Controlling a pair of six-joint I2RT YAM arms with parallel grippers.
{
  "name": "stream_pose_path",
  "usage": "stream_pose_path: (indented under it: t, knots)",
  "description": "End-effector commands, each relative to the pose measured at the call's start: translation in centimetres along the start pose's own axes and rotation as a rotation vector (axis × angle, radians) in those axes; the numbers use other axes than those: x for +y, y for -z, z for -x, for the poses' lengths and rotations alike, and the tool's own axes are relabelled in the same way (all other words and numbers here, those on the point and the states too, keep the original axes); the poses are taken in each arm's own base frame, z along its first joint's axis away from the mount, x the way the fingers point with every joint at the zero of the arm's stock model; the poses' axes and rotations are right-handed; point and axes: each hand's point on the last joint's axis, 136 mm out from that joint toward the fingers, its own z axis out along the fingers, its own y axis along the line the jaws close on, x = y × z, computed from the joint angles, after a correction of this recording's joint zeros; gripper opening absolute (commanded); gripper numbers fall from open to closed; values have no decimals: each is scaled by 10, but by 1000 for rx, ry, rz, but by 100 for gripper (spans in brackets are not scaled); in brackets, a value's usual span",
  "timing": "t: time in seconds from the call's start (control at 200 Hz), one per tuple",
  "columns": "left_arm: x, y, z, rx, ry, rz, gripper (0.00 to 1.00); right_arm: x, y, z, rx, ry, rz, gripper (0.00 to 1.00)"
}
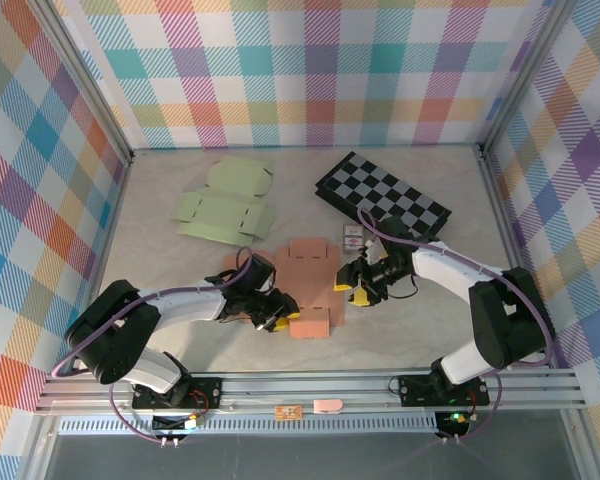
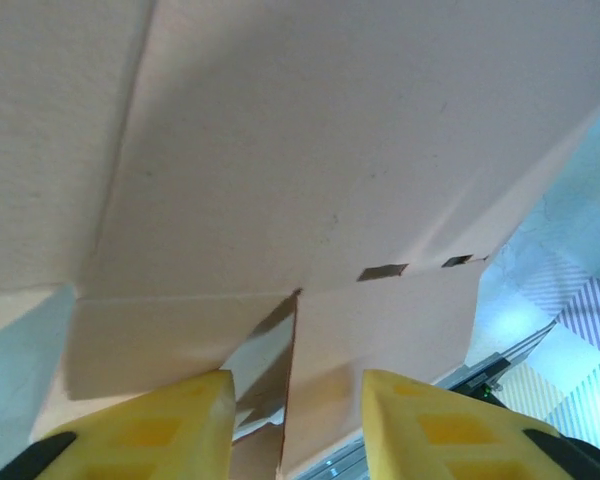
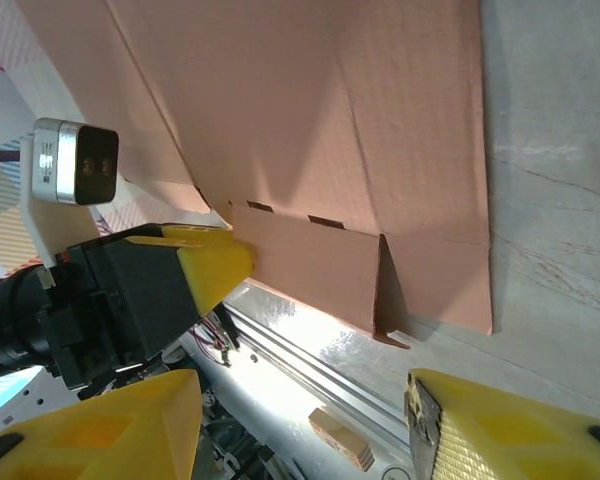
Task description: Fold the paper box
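Two arms flank the pink box blank (image 1: 310, 285) lying mid-tabletop (image 1: 160, 260): left fingers (image 2: 165, 430) at its 7 o'clock straddle a corner flap (image 2: 380, 340), unclamped, probably to fold it; right fingers (image 3: 490, 425) at 3 o'clock gape empty, likely bracing

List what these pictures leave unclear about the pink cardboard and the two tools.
- Top view: the left tool covers the pink cardboard's near-left edge, hiding any contact.
- Left wrist view: the bottom edge cuts off the fingers; the cardboard runs past the frame.
- Right wrist view: the right tool is cropped at the bottom.
- Top view: the small card's print is too small to read.
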Motion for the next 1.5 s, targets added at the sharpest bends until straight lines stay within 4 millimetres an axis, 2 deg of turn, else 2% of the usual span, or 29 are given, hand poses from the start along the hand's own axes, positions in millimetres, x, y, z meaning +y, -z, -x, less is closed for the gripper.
stream_pose_path:
  t: [0.0,0.26,0.42,0.495,0.575,0.67,0.735,1.0,1.205,1.33,1.495]
  knots:
    - [-6,-4,-4,21,-2,-32,28,1,1,-5,30,-1,12,56]
    - [-13,0,0,-15,-11,-52,0,0,2,-5,32,-4,11,54]
    - [-30,19,0,-51,-26,-84,0,5,15,2,2,-9,38,54]
    - [-46,34,1,-70,-17,-133,0,12,26,8,-21,-18,83,56]
    - [-64,52,4,-85,-3,-190,0,20,36,16,-44,-23,127,63]
    - [-74,65,5,-86,1,-211,0,25,38,26,-48,-51,176,72]
    - [-77,68,6,-80,3,-218,0,27,34,32,-36,-79,210,76]
    - [-79,81,11,-83,42,-254,0,17,14,52,-42,-116,261,79]
    - [-82,82,11,-74,47,-262,0,10,-9,73,-28,-181,312,73]
    - [-84,83,11,-70,46,-266,0,23,-12,88,-44,-166,361,69]
    - [-85,85,11,-73,46,-271,0,37,-21,95,-35,-158,379,57]
